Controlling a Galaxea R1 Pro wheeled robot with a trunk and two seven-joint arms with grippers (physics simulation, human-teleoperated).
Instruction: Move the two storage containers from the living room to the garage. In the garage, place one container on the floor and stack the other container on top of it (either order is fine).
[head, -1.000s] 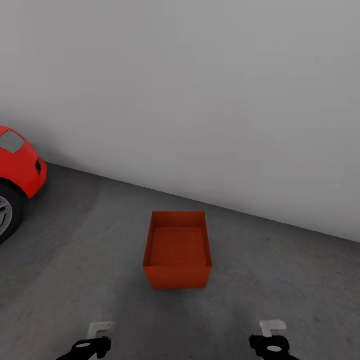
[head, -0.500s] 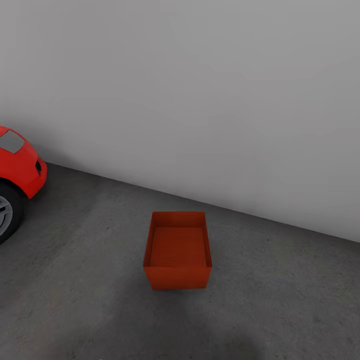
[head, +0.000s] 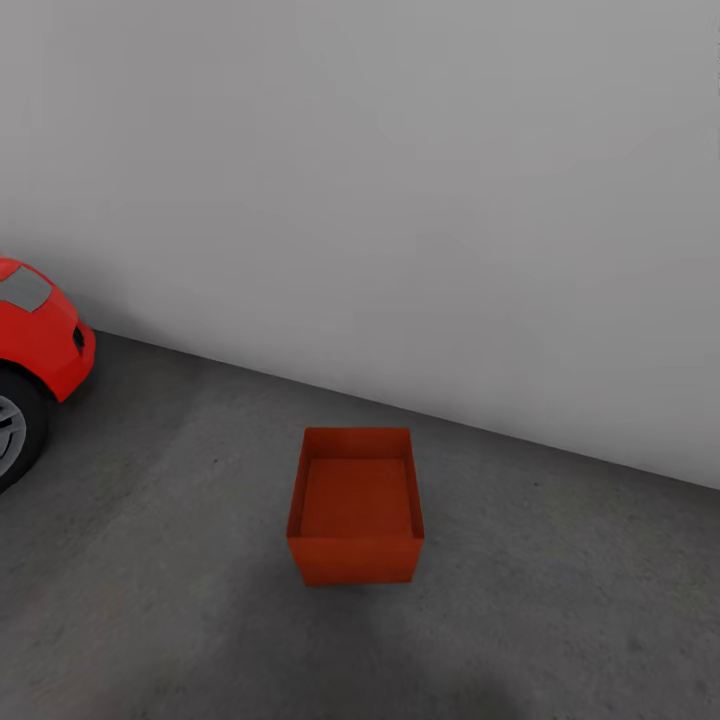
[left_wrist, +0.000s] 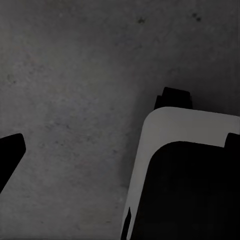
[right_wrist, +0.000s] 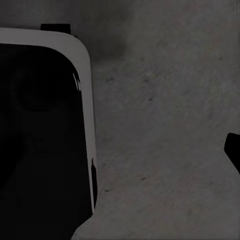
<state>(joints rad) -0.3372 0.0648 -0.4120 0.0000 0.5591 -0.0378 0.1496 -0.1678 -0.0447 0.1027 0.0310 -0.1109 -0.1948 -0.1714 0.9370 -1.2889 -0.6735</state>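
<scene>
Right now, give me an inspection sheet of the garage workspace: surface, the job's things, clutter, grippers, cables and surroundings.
Surface: dark grey concrete floor, matte and mottled.
Job's things: one orange-red storage container stands upright on the floor, open side up, nothing inside it; it sits short of the wall, apart from the car. No second container stacked on it.
Clutter: nothing seen.
Grippers: in the left wrist view a dark fingertip hangs over bare concrete; in the right wrist view another dark fingertip does the same. Open or shut cannot be told; nothing seen held.
Cables: nothing seen.
Surroundings: plain white-grey wall behind the container; the nose and front wheel of a red car at the left.
</scene>
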